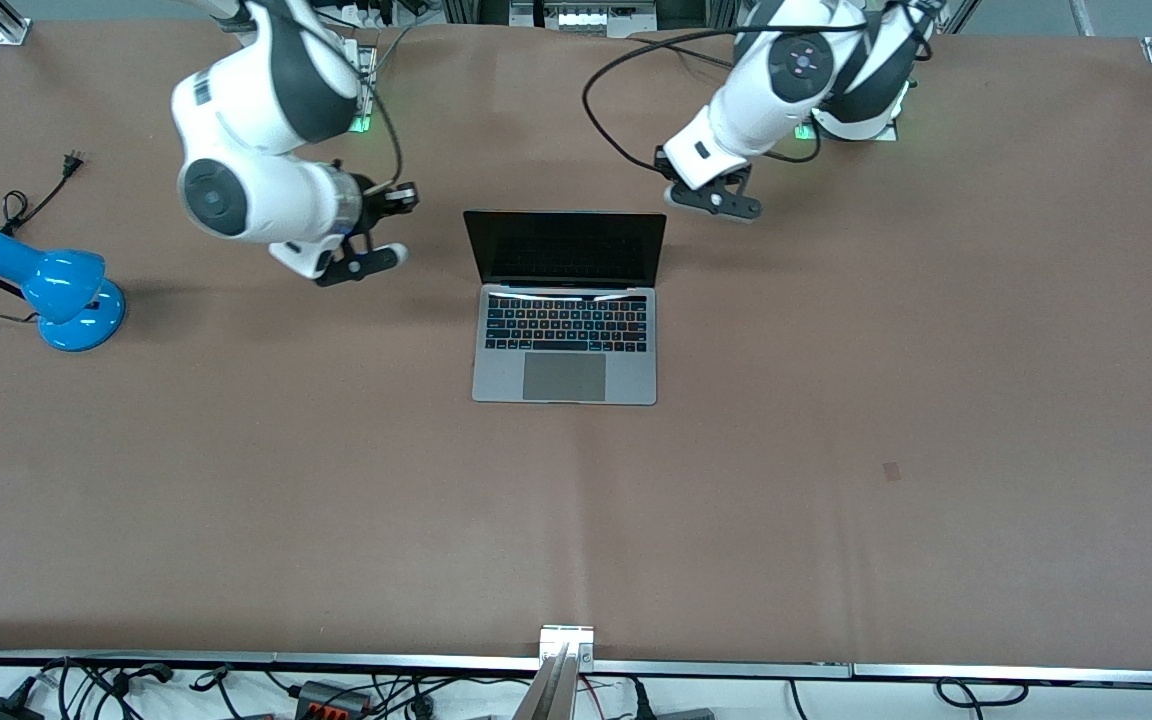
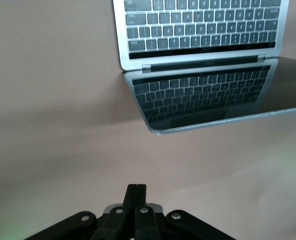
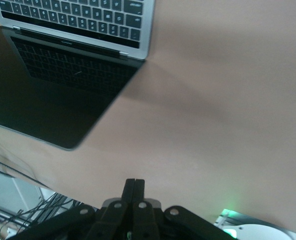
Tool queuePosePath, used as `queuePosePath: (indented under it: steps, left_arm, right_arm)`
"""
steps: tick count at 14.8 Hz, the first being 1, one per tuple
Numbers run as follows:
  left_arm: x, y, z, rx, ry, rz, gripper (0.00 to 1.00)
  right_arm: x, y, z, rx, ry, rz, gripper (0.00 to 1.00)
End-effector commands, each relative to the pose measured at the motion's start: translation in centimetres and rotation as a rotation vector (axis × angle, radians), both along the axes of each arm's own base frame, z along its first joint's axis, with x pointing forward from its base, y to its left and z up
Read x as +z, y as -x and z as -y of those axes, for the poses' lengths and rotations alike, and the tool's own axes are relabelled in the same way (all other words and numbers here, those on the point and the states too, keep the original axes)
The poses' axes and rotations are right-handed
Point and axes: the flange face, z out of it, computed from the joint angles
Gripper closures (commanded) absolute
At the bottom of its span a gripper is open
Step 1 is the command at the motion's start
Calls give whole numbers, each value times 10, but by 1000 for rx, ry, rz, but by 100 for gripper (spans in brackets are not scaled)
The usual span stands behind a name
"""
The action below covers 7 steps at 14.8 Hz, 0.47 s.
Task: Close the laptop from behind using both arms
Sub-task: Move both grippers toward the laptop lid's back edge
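Note:
The laptop (image 1: 565,330) stands open in the middle of the table, its black screen (image 1: 566,247) upright and facing the front camera. My right gripper (image 1: 372,238) is shut and empty, over the bare table beside the screen toward the right arm's end. My left gripper (image 1: 715,198) is shut and empty, over the table just off the screen's top corner toward the left arm's end. The left wrist view shows its shut fingertips (image 2: 136,190) apart from the laptop (image 2: 197,35). The right wrist view shows its shut fingertips (image 3: 134,185) and the laptop's screen (image 3: 58,95).
A blue desk lamp (image 1: 61,290) with a black cord and plug (image 1: 71,160) lies at the right arm's end of the table. Brown table surface (image 1: 836,450) stretches around the laptop. The arm bases stand along the table edge by the robots.

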Motion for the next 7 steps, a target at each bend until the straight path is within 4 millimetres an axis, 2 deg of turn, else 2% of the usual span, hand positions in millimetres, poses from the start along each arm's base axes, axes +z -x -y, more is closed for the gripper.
queuePosePath:
  steps: [1, 5, 7]
  left_arm:
    - [-10, -5, -7, 29, 14, -15, 100]
    - [-28, -10, 5, 57, 49, -6, 100]
    - [-33, -11, 7, 67, 53, -15, 100]
  right_arm:
    - [-2, 24, -31, -32, 28, 6, 100]
    - [-16, 47, -53, -27, 60, -16, 100]
    - [-26, 48, -67, -59, 78, 0, 100]
